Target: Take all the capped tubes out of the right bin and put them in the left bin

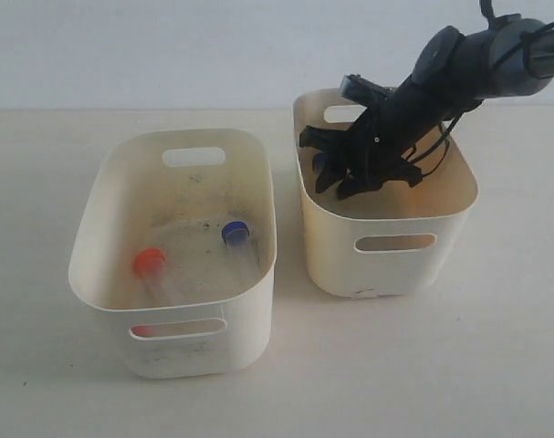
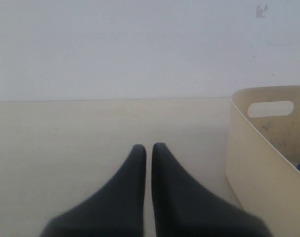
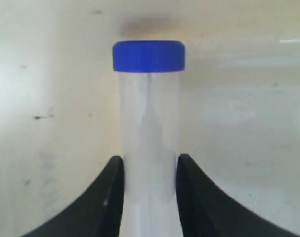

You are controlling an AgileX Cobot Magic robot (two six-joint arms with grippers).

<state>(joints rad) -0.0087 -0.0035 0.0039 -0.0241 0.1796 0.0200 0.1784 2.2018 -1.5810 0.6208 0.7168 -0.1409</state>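
My right gripper (image 3: 150, 160) is shut on a clear capped tube (image 3: 149, 123) with a blue cap (image 3: 149, 56), one finger on each side of its body. In the exterior view that gripper (image 1: 329, 172) reaches down inside the yellowish right bin (image 1: 395, 265). The pale, scuffed left bin (image 1: 181, 342) holds an orange-red-capped tube (image 1: 150, 263) and a blue-capped tube (image 1: 235, 234) lying on its floor. A reddish patch (image 1: 141, 330) shows through its near handle slot. My left gripper (image 2: 149, 146) is shut on nothing, well above the table beside the left bin (image 2: 253, 163).
The beige table (image 1: 496, 365) surrounds both bins, which stand side by side with a narrow gap. The right arm (image 1: 477, 68) slants in from the back right over the right bin's far rim. A pale wall runs behind the table.
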